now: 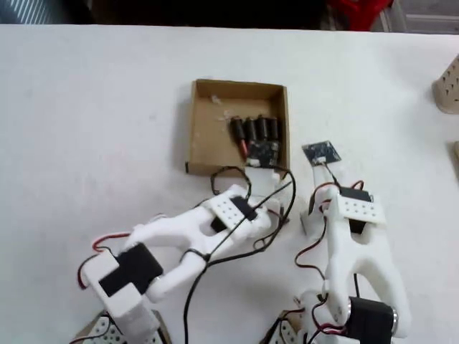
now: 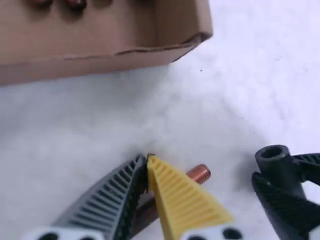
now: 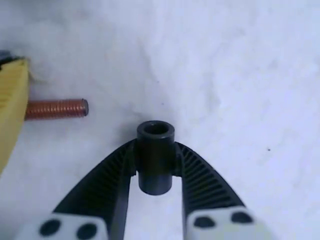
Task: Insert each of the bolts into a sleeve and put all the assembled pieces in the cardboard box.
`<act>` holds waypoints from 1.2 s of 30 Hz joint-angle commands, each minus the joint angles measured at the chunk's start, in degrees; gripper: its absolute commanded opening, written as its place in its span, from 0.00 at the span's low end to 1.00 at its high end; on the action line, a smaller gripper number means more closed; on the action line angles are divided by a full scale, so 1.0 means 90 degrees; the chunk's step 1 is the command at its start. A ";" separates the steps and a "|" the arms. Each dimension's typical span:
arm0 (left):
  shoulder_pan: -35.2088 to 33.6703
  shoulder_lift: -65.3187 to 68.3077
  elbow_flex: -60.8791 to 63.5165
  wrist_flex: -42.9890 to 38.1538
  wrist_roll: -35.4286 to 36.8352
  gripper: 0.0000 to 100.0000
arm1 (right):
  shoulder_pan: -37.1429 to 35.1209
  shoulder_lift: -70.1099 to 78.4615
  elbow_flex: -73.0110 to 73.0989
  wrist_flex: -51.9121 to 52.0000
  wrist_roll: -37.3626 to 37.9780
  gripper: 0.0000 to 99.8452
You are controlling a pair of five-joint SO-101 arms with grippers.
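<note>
Copper bolt (image 2: 199, 173): lying on the table beneath the closed grey and yellow fingers of the left gripper (image 2: 148, 162), threaded end protruding, just outside a wall of the cardboard box (image 2: 100, 60). Black sleeve (image 3: 155, 156): grasped between the jaws of the right gripper (image 3: 155, 147), bore unobstructed, near the bolt's tip but apart from it. Several dark pieces (image 1: 254, 130) lie in a row inside the box on the white table (image 1: 86, 107).
</note>
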 commanded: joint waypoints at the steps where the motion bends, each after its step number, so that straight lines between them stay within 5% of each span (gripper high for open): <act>1: 0.0005 -0.0337 0.0029 0.0098 -0.0195 0.02 | -0.0024 -0.0190 -0.0049 -0.0073 0.0068 0.02; 29: -0.0073 -0.2632 0.1309 -0.0469 -0.0225 0.02 | 0.0845 -0.0230 -0.0293 -0.0073 -0.0479 0.02; 36: 0.0864 -0.3404 0.2510 -0.1026 -0.0977 0.02 | 0.0786 -0.0210 -0.0293 -0.0073 -0.0479 0.02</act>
